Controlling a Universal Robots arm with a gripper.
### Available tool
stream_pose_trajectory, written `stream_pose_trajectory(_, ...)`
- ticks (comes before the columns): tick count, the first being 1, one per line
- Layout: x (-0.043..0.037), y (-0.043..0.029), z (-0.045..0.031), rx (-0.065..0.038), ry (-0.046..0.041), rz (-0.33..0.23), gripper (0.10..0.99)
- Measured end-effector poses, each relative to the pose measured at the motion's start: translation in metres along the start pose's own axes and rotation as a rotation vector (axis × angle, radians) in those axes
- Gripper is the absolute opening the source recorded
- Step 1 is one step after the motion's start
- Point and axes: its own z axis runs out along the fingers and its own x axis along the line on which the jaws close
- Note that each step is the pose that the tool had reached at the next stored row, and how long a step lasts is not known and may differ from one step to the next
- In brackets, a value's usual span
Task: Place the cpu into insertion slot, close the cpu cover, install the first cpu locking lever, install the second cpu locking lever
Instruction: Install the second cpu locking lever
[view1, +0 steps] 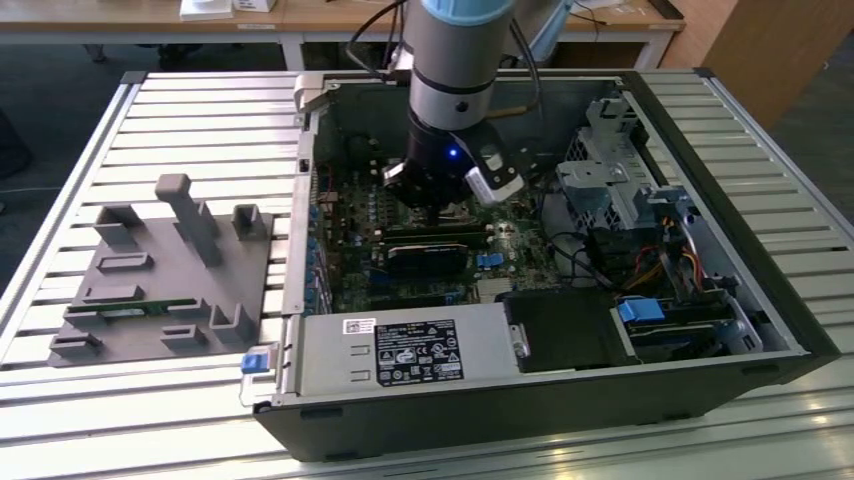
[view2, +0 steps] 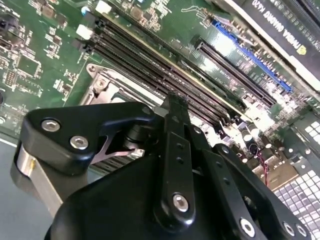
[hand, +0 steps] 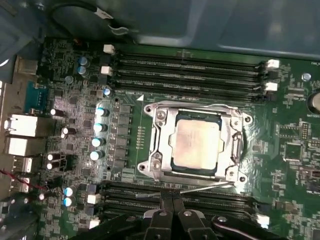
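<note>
Our gripper (hand: 172, 200), jaws together, hovers beside the socket where the cpu (hand: 195, 141) sits under the closed cpu cover (hand: 233, 145). A thin locking lever (hand: 185, 190) seemingly lies unlatched; a glancing push could slip off and scrape the motherboard (hand: 300, 150).

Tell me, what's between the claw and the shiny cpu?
In the first wrist view, dark memory slots and a thin metal lever lie between the claw and the cpu.
</note>
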Motion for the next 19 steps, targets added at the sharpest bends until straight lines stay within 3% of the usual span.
stream_pose_trajectory(4,0.0008,-0.0009,0.0008,-0.041,-0.0036,-0.002,0.106)
stream_pose_trajectory(9,0.0036,-0.0057,0.0013,-0.082,-0.0069,-0.003,0.106)
stream_pose_trajectory(11,0.0046,-0.0089,0.0013,-0.088,-0.0075,-0.003,0.106)
stream_pose_trajectory(14,0.0056,-0.0128,0.0015,-0.089,-0.0075,-0.003,0.106)
stream_pose_trajectory(19,0.0104,-0.0145,0.0026,-0.099,-0.0083,-0.004,0.106)
